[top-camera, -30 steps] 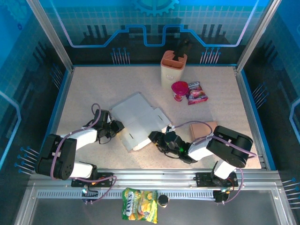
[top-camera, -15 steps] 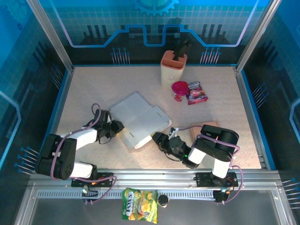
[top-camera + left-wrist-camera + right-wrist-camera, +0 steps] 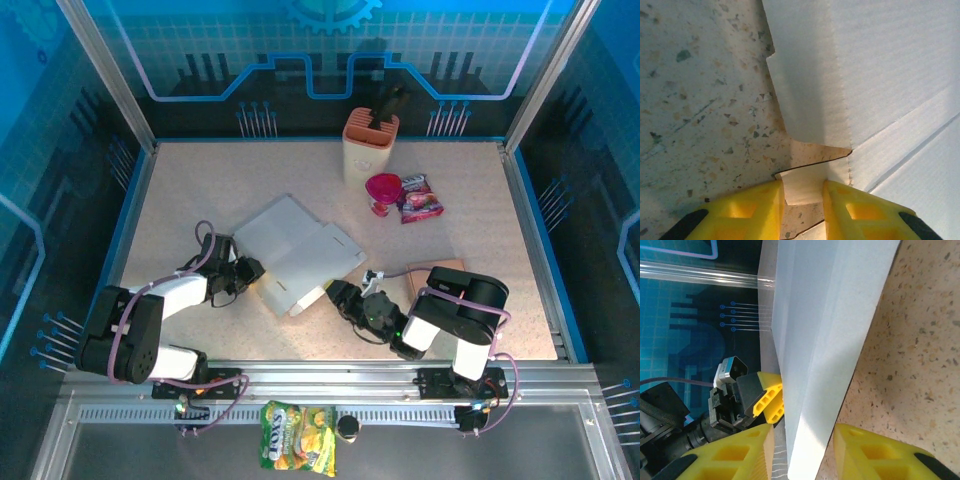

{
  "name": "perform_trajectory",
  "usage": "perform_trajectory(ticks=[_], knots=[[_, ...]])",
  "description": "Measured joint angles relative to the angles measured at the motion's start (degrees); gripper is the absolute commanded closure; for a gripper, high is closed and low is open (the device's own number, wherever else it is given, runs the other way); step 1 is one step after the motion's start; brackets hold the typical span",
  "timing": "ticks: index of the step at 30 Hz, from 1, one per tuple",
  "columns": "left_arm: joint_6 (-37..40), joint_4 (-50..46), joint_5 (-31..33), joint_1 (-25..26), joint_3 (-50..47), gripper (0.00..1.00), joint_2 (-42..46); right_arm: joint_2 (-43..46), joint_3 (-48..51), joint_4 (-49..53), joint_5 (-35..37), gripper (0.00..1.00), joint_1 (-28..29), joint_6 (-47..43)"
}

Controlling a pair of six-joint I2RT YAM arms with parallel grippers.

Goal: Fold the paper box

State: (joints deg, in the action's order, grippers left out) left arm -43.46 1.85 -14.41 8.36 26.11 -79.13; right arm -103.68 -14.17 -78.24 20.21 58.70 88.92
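Your paper box (image 3: pixel 300 250) lies mid-table (image 3: pixel 180 200), between both arms. Left gripper (image 3: pixel 803 189) is part open around a small tab (image 3: pixel 801 176) at the box's left edge. Right gripper (image 3: pixel 802 435) straddles the near-right edge; whether it's pinching or just around it, can't tell.

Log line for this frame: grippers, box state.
left gripper: part open around white paper box tab | right gripper: straddles box edge, grip unclear | fold: unfinished

The paper box (image 3: pixel 295 255) lies on the surface (image 3: pixel 200 190) between both hands: its flap (image 3: pixel 805 187) sits in the left hand (image 3: pixel 252 275), its near edge in the right hand (image 3: pixel 333 293). Beyond the right hand are a holder (image 3: pixel 370 145), cup (image 3: pixel 382 192) and packet (image 3: pixel 420 197).
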Motion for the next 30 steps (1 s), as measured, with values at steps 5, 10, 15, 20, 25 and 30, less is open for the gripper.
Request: perform_trajectory(ticks=[5, 10, 15, 20, 25, 30], knots=[[0.13, -0.15, 0.02, 0.0, 0.0, 0.72, 0.11, 0.0, 0.0, -0.22, 0.33, 0.63, -1.64, -1.84], [0.17, -0.31, 0.07, 0.04, 0.0, 0.72, 0.22, -1.29, -0.66, -0.5, -0.72, 0.63, -4.94, -2.97], [0.39, -0.46, 0.09, 0.04, 0.0, 0.72, 0.22, -4.37, -1.27, -0.83, -2.43, 0.63, -7.34, -3.02], [0.57, -0.46, 0.09, 0.04, 0.0, 0.73, 0.22, -4.57, -1.31, -1.2, -4.13, 0.63, -9.77, -3.06], [0.57, -1.36, 0.07, 0.04, 0.15, 0.72, 0.72, -2.71, -1.88, 2.67, -5.2, 0.63, -10.56, -2.71], [0.55, -7.54, 0.59, 0.17, 0.35, 0.6, 6.78, 6.78, -4.44, 20.65, -5.73, 0.63, -11.15, -2.45]])
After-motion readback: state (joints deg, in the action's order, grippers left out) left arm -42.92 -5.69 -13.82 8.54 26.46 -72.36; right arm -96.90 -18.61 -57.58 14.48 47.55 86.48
